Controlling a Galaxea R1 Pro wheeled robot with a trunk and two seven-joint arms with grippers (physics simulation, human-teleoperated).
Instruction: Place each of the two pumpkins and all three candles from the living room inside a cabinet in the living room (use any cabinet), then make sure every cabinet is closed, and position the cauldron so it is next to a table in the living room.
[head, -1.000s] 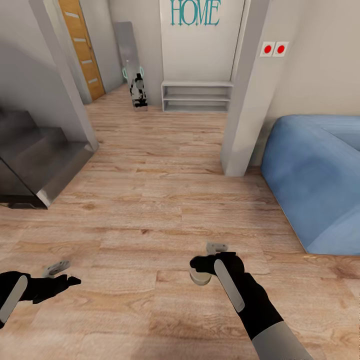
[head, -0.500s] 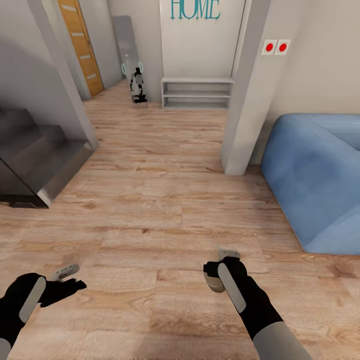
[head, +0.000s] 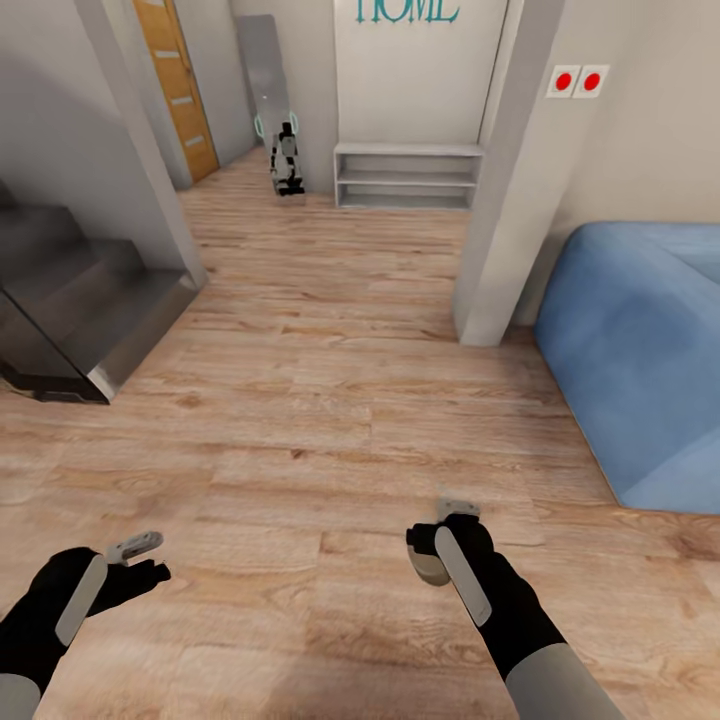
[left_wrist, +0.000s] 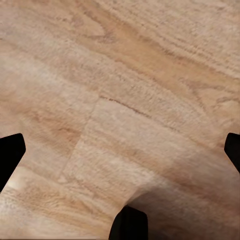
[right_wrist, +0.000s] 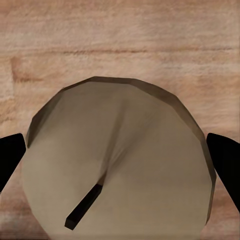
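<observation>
Our view has swung slightly; our right gripper (head: 432, 553) still clamps a candle (right_wrist: 117, 162), left gripper (head: 143, 560) wide, cabinet unseen.

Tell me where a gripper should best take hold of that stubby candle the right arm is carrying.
Grip the candle across its round side wall, coming from above along its axis, as the right gripper does now. Its flat top carries a thin wick that gives no purchase, while the short cylinder offers two opposite curved faces. The fingers sit at either side of it.
</observation>
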